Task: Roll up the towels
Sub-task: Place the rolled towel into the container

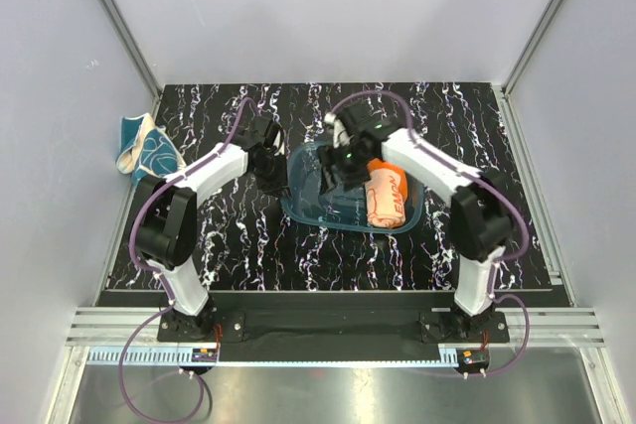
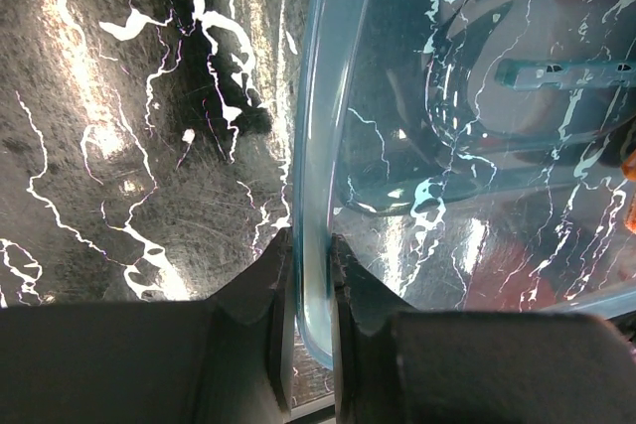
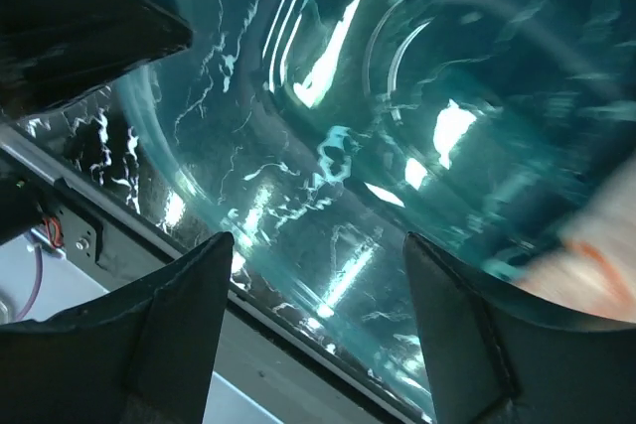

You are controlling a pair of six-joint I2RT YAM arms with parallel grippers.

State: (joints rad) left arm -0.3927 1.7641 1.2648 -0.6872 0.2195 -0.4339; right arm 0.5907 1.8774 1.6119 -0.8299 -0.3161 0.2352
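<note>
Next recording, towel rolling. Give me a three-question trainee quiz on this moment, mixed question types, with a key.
1. True or false: the orange towel lies inside the blue tray.
2. What do the left jaws clamp? A) the tray's rim B) the orange towel C) nothing
3. Fill in: the teal towel lies near the table's far ____ corner, outside the tray.
Key: 1 true; 2 A; 3 left.
</note>
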